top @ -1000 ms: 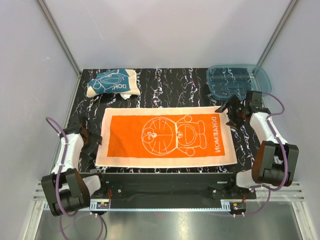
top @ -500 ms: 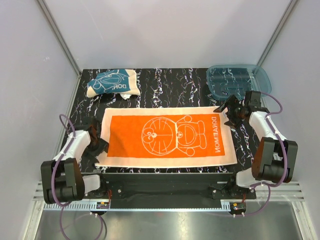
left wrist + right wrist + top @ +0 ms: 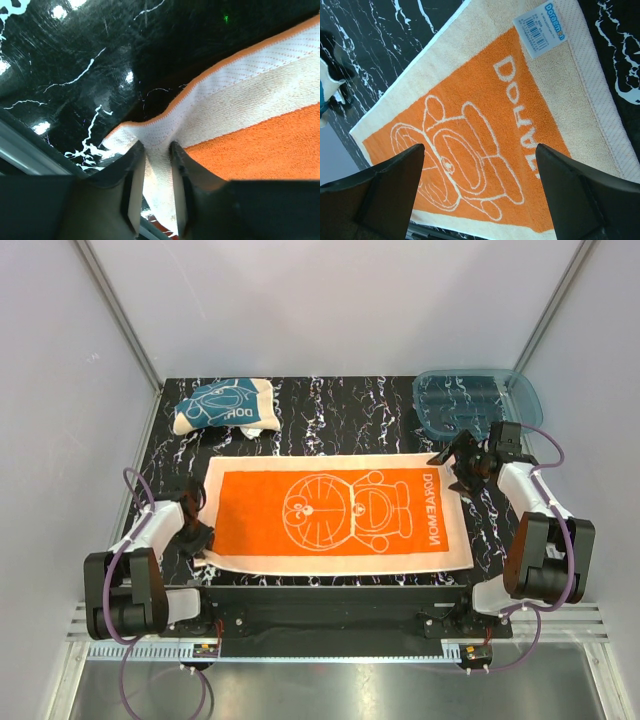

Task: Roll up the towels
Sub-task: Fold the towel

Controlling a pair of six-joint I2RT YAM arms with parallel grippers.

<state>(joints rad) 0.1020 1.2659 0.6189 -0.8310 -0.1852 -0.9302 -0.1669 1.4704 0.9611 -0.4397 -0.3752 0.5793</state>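
The orange towel lies flat, print side up, across the black marble table. My left gripper is at its near left corner, shut on the cream border. The left wrist view shows that corner of the orange towel bunched up between the fingers of the left gripper. My right gripper hovers open over the towel's far right end. In the right wrist view the orange towel fills the space under the open right gripper. The teal towel lies crumpled at the back left.
A translucent blue plastic tray stands at the back right corner, just behind the right arm. A white paper label is attached to the orange towel's right end. Grey walls close in both sides of the table.
My left gripper has moved in from the left onto the towel's near left corner and closed on it, bunching the corner. The right gripper has stayed open and barely shifted.
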